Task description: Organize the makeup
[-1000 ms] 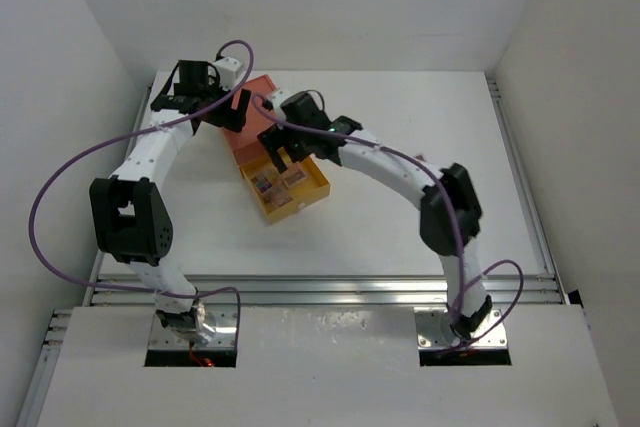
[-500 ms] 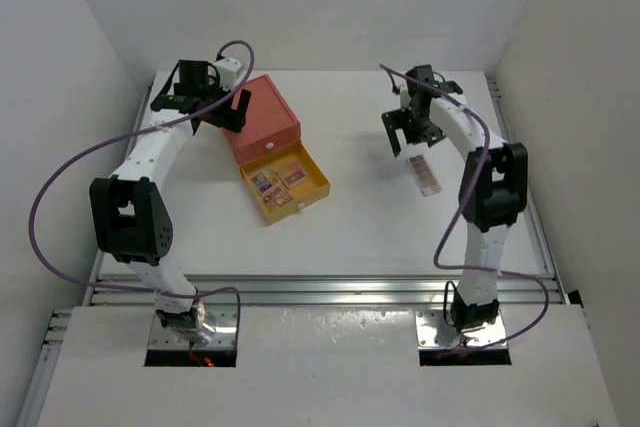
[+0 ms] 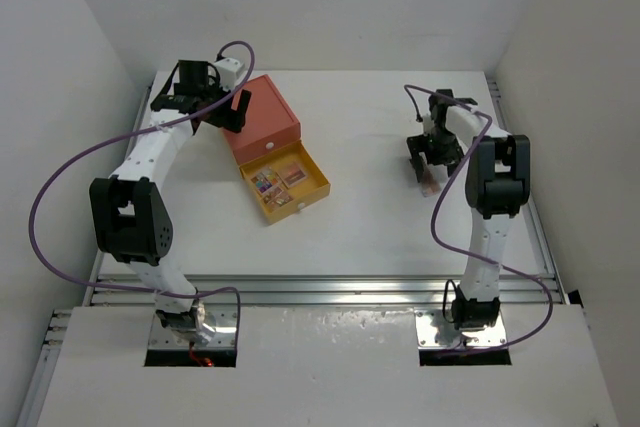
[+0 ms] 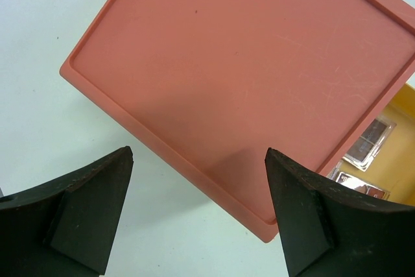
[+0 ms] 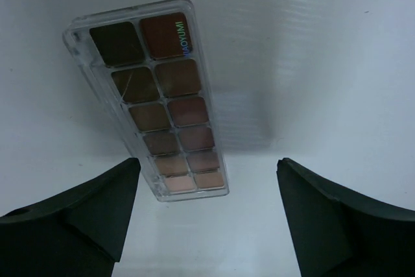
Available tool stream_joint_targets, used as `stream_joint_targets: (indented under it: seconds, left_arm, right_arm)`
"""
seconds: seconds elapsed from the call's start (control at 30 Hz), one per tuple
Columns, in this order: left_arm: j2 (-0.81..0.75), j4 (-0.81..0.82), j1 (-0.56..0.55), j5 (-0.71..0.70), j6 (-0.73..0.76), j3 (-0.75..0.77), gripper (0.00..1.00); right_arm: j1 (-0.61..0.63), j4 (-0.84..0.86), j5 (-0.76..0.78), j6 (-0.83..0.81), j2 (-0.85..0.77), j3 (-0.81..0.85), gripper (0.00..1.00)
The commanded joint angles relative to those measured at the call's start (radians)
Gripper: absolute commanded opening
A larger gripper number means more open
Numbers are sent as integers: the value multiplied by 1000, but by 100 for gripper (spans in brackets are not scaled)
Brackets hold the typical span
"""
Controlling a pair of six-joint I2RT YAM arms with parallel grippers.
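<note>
Palette [image 5: 155,105] on table's [image 3: 380,227] right side, right hand [image 5: 207,167] spread above it

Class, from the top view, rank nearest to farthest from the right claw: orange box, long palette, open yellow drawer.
1. Long palette, just under the right claw.
2. Yellow drawer, mid-table, leftward.
3. Orange box, farther left, behind it.

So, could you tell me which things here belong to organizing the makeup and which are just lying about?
Job: long eyeshadow palette on the table below the right gripper; small palettes in the open yellow drawer.
Other: orange drawer box, likely storage.
</note>
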Motion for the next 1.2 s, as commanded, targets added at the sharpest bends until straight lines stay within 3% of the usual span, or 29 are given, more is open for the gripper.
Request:
stream_joint_targets:
  seconds: [0.0,0.23,0.4,0.63,1.0,1.17]
  left_arm:
    - [-30,13,10,1,1,1,89]
    - [-30,13,19,1,1,1,89]
    - [-30,13,19,1,1,1,89]
    - [-30,13,19,1,10,1,89]
    - [-30,13,19,1,10,1,89]
    - [-30,13,19,1,10,1,89]
  right_arm:
    - [9,23,-42,-14,13,-26,85]
    - [9,55,-86,-44,23,-40,66]
    - [21,40,-106,-47,-8,-58,71]
    - [41,150,-149,-74,-112,-176,76]
    - [64,138,-187,-111,-117,-161,80]
    - [83,253,-246,-129,-232,-257,84]
